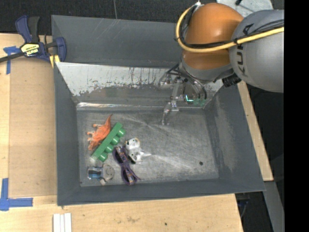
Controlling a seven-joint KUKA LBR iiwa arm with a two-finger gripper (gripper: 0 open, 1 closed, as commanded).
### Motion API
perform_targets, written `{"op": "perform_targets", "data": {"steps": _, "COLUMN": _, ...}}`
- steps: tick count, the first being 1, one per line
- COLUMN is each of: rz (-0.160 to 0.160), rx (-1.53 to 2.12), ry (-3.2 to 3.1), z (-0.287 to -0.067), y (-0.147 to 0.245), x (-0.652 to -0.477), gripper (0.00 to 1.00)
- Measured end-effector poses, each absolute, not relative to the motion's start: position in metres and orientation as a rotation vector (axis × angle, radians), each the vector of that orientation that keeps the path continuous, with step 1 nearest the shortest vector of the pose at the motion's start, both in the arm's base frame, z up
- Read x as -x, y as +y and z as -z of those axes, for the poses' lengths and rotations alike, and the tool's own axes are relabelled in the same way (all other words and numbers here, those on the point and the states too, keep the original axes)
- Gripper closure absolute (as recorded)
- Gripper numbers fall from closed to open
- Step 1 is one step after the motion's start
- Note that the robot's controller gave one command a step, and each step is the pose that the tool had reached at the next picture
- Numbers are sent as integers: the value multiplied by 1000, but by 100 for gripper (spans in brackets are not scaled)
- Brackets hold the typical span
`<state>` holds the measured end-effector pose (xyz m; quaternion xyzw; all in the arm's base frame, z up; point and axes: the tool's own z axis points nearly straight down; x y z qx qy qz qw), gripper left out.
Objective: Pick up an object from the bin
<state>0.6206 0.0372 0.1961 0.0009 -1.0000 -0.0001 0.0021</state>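
My gripper [171,106] hangs at the back of the bin, a little right of the middle, over bare floor near the back wall. Nothing is seen in it. The loose things lie well to its lower left. Nearest is a small white toy figure [133,149]. A green ridged block [107,141] lies slanted beside it, with an orange toy creature [99,132] against the block's upper left side. A pair of purple glasses [124,164] lies just in front of the white figure.
In the front left corner are a small blue and grey piece [93,173] and a grey round piece [109,172]. The arm with its orange dome reaches over the bin's back right rim.
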Motion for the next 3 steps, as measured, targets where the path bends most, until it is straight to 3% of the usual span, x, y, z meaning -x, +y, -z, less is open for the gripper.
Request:
{"op": "perform_targets", "data": {"steps": 1, "rz": 1, "rx": -2, "ry": -3146, "z": -201, "y": 37, "x": -622, "gripper": 0}}
{"op": "perform_targets", "data": {"steps": 2, "rz": 0, "rx": -13, "ry": -3149, "z": -157, "y": 61, "x": -570, "gripper": 0}}
{"op": "perform_targets", "data": {"steps": 3, "rz": 2, "rx": -64, "ry": -3132, "z": -138, "y": 68, "x": -546, "gripper": 0}}
